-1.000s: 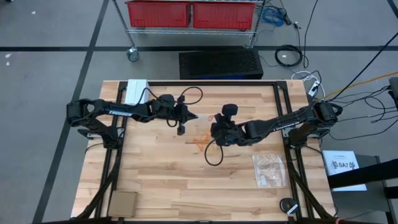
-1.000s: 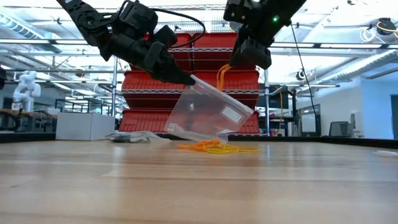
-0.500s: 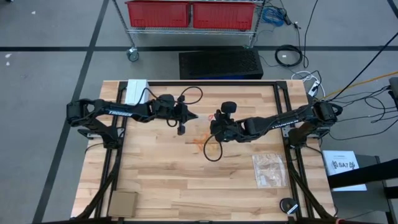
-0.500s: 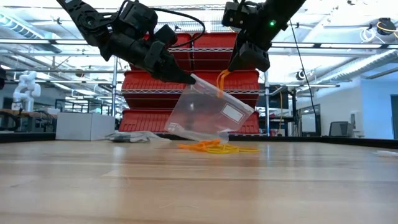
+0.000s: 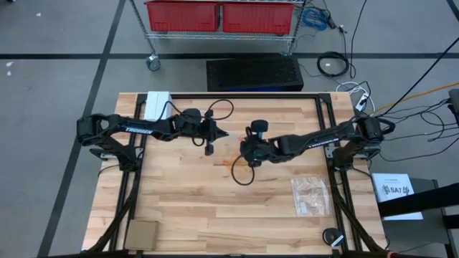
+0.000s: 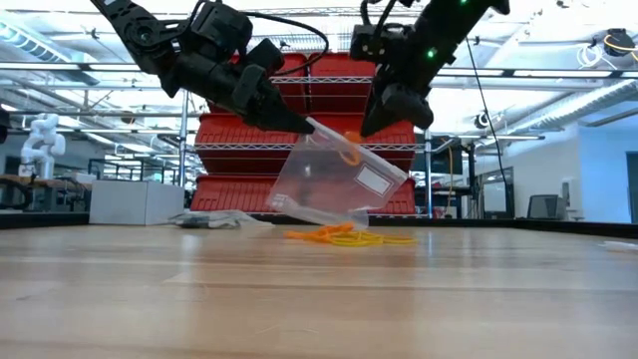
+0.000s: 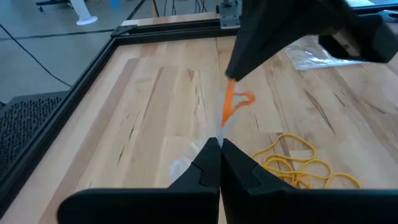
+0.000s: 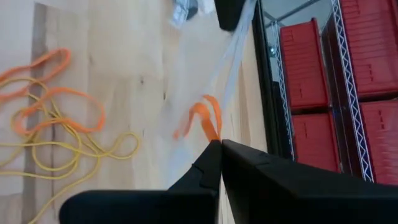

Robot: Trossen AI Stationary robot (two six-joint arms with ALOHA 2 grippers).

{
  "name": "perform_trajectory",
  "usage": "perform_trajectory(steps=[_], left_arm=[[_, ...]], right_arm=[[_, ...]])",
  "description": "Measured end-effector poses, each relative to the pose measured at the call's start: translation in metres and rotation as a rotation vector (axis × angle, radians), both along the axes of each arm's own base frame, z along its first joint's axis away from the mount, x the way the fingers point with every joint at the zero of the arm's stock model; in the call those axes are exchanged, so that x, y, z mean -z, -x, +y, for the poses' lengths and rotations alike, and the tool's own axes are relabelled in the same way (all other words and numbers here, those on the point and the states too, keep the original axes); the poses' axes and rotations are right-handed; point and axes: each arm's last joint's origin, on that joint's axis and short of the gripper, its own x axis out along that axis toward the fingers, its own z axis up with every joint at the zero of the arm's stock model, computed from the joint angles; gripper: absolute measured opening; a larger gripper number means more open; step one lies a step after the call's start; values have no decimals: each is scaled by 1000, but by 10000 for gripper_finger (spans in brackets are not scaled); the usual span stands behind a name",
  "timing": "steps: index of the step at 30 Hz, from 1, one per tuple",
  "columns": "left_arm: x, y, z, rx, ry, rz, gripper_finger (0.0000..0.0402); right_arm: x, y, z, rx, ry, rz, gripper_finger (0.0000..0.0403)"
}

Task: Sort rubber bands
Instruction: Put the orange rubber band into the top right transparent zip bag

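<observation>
A clear zip bag (image 6: pixel 334 179) hangs tilted over the table's middle, with my left gripper (image 6: pixel 304 125) shut on its top. My right gripper (image 6: pixel 371 125) is shut on an orange rubber band (image 6: pixel 349 150), which shows at the bag's upper edge. In the left wrist view this band (image 7: pixel 233 102) dangles just beyond my left gripper (image 7: pixel 214 146). A loose pile of orange and yellow rubber bands (image 6: pixel 344 236) lies on the wood beside the bag's lower end; the same pile (image 8: pixel 56 124) shows in the right wrist view. My left gripper pinches the bag's top edge (image 6: pixel 313 129) between its two shut fingers, coming slanting down from the table's left. The bag hangs tilted below them, and its lower end (image 6: pixel 299 211) rests on the table. My right gripper pinches one end of the orange band (image 8: pixel 211 132) at its fingertips, slanting down from the table's right. The band droops slack below the tips, clear of the table, at the bag's upper edge (image 8: pixel 231 53).
A second clear bag with contents (image 5: pixel 310 195) lies near the table's right edge. Another flat clear bag (image 6: pixel 214 219) lies at the far left. A white box (image 5: pixel 158 105) sits at the far left corner, a brown pad (image 5: pixel 141 233) at the near left. A black cable loop (image 5: pixel 244 175) hangs under my right arm.
My right gripper has moved down, tipping more steeply. The orange band it carries has come from above the bag down to the bag's upper edge. The bag and my left gripper have kept still.
</observation>
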Motion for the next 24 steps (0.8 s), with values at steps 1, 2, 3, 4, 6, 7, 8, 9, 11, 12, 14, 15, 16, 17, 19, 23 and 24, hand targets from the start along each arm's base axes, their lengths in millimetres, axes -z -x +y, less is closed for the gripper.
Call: perform_trajectory(steps=[1, 2, 3, 4, 6, 7, 8, 9, 11, 12, 14, 15, 16, 17, 19, 23, 24], left_arm=[[0, 0, 0, 1, 0, 0, 0], [0, 0, -1, 2, 0, -1, 0], [0, 0, -1, 3, 0, -1, 0], [0, 0, -1, 5, 0, -1, 0], [0, -1, -3, 9, -1, -3, 0], [0, -1, -3, 10, -1, -4, 0], [0, -1, -3, 11, -1, -4, 0], [0, -1, -3, 11, -1, -4, 0], [0, -1, -3, 10, -1, -4, 0], [0, -1, -3, 10, -2, -5, 0], [-1, -1, -3, 10, -3, -8, 0], [-1, -1, -3, 11, -2, -8, 0], [-1, -1, -3, 11, -3, -8, 0], [-1, -1, -3, 11, -3, -8, 0], [-1, -1, -3, 11, -3, -8, 0], [-1, -1, -3, 10, -2, -8, 0], [-1, -1, -3, 11, -3, -8, 0]], right_arm=[[1, -1, -1, 2, -3, 5, 0], [3, -1, -3, -2, -17, 8, 0], [3, -2, -5, -7, -36, 9, 0], [3, -2, -6, -11, -54, 3, 0], [3, -4, -8, -15, -81, -17, 0], [3, -5, -8, -22, -93, -24, 0], [2, -5, -8, -29, -103, -30, 0], [2, -6, -8, -38, -115, -40, 0], [1, -8, -7, -63, -147, -60, 0], [1, -8, -7, -66, -164, -67, 0], [1, -9, -9, -54, -192, -79, 0], [1, -9, -12, -38, -198, -87, 0], [1, -9, -14, -22, -204, -95, 0], [1, -9, -18, -5, -208, -103, 0], [0, -10, -23, 17, -214, -126, 3], [0, -10, -26, 36, -220, -140, 30], [0, -10, -26, 34, -221, -140, 40]])
